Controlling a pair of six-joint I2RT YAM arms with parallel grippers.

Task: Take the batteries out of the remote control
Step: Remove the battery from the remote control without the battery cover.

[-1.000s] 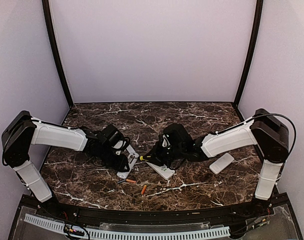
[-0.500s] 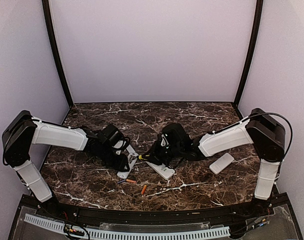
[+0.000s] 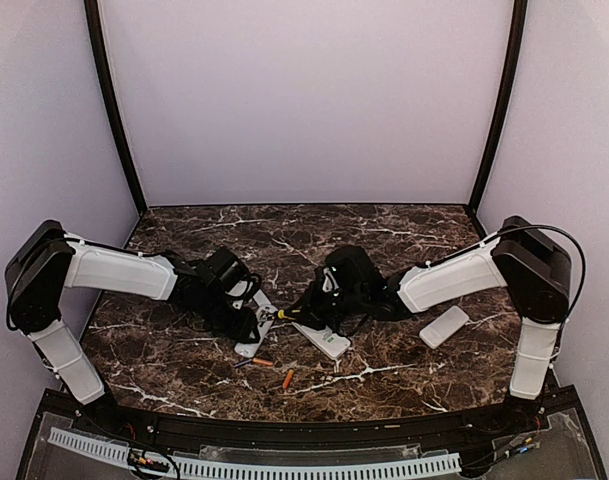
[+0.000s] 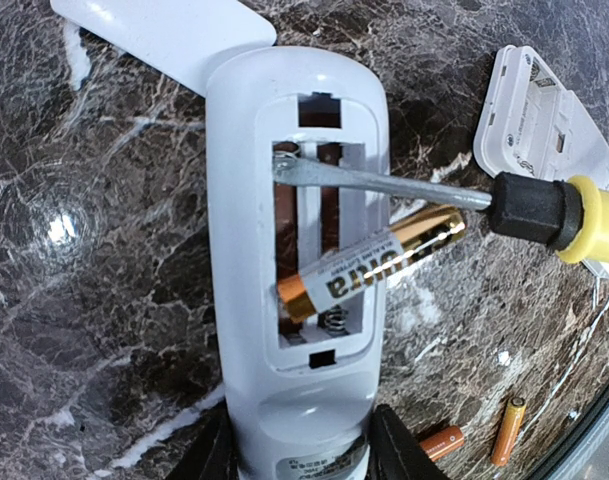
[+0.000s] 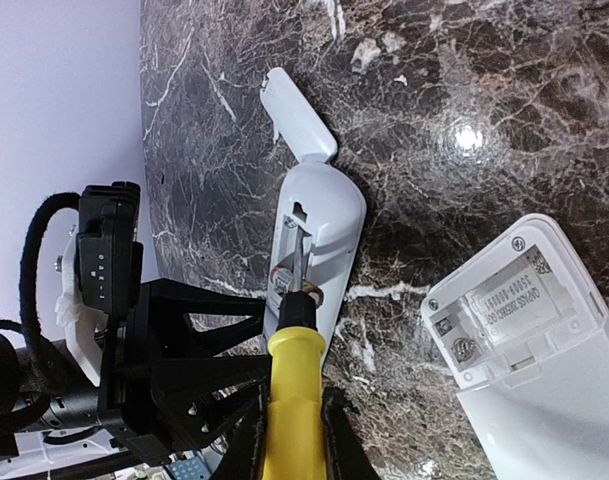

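Left wrist cam shows it best: one battery (image 4: 369, 262) tipped half out of the remote (image 4: 234, 250), which the left pincer (image 4: 299, 465) grips. Right pincer (image 5: 294, 445) is clamped on the screwdriver (image 5: 289, 380). Top view adds loose batteries (image 3: 287, 378) near the surface (image 3: 174, 355)'s front edge.

The top external camera is fixed high behind both arm bases and faces forward and down, covering the whole counter (image 3: 184, 360) up to the rear wall (image 3: 304, 100) from a distance. The left wrist camera looks nearly straight down at very close range along the opened remote control (image 4: 239, 250), with the left jaws at its bottom edge. The right wrist camera looks down from slightly farther back, along the screwdriver (image 5: 289, 380) in the right jaws. All three views share that remote control and the screwdriver.
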